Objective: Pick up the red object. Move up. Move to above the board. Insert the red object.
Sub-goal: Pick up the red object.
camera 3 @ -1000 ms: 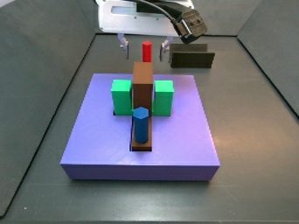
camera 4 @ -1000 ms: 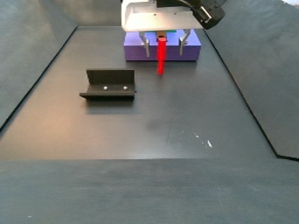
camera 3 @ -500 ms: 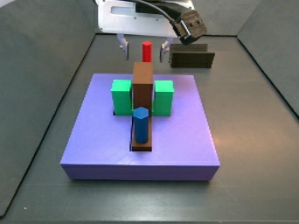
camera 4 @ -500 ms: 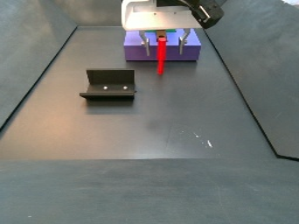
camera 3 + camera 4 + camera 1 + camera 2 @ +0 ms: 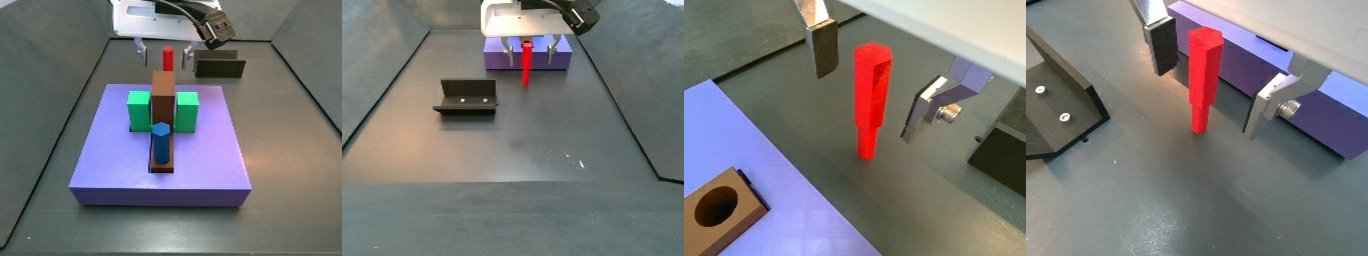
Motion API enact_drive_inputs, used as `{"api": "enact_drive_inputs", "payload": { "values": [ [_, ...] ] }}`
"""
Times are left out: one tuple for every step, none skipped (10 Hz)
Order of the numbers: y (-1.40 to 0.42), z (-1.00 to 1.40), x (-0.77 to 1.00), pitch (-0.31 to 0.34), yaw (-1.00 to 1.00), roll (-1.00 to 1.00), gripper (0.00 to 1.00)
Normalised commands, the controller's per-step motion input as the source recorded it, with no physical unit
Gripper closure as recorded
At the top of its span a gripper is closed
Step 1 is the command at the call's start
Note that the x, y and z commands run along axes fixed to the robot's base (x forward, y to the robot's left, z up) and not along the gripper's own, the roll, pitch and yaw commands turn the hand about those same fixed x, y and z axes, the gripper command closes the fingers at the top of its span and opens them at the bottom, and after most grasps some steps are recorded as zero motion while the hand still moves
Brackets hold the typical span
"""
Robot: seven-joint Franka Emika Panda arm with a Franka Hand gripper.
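Observation:
The red object [image 5: 873, 100] is a thin red peg standing upright on the dark floor just off the board's edge; it also shows in the other views [image 5: 1204, 75] [image 5: 167, 58] [image 5: 525, 65]. My gripper [image 5: 877, 75] [image 5: 1213, 75] is open and straddles the peg, with the fingers [image 5: 822, 45] apart from it on both sides. In both side views the gripper [image 5: 167, 48] [image 5: 525, 45] hangs over the peg's top. The lavender board [image 5: 107, 150] [image 5: 563, 60] [image 5: 1333, 105] [image 5: 778, 190] carries a brown bar [image 5: 163, 95], two green blocks [image 5: 139, 110] and a blue peg [image 5: 160, 140].
The dark fixture [image 5: 465, 96] [image 5: 1060, 95] stands on the floor to one side of the gripper; in a side view it shows as a dark box [image 5: 221, 68] behind the board. The brown bar has a round hole [image 5: 714, 205] near the gripper. Grey walls ring the floor.

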Motion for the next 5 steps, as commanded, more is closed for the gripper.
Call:
{"api": "enact_drive_inputs", "payload": {
  "values": [
    [0.00, 0.03, -0.05, 0.000, -0.16, 0.00, 0.00],
    [0.00, 0.13, 0.00, 0.000, -0.26, -0.01, 0.00],
    [-0.02, 0.09, 0.00, 0.000, -0.23, 0.00, 0.00],
    [0.00, 0.06, -0.03, 0.000, -0.23, 0.00, 0.00],
    [0.00, 0.06, 0.00, 0.000, -0.11, 0.00, 0.00]
  ]
}}
